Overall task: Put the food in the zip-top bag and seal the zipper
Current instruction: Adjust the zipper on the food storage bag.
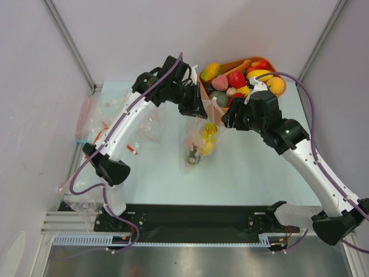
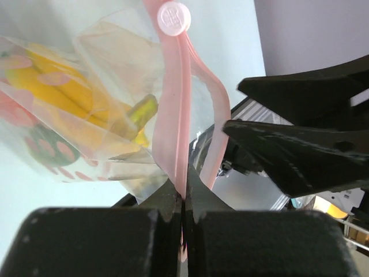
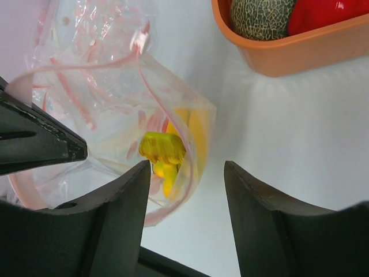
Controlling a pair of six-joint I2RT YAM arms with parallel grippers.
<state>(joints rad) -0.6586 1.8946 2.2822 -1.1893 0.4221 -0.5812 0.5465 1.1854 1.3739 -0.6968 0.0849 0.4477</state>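
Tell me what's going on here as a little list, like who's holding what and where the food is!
left tool: shut on the zipper, holding up the zip-top bag
right tool: open, above the bag, holding nothing
inside the bag: yellow bananas
bag mouth: open, not sealed yet
orange tub: beside the bag, holds more toy food

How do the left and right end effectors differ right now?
The left end effector is shut on the pink zipper; the right end effector is open and empty. The left one grips the zip-top bag by that strip; the right one hovers over its open mouth. Both are black.
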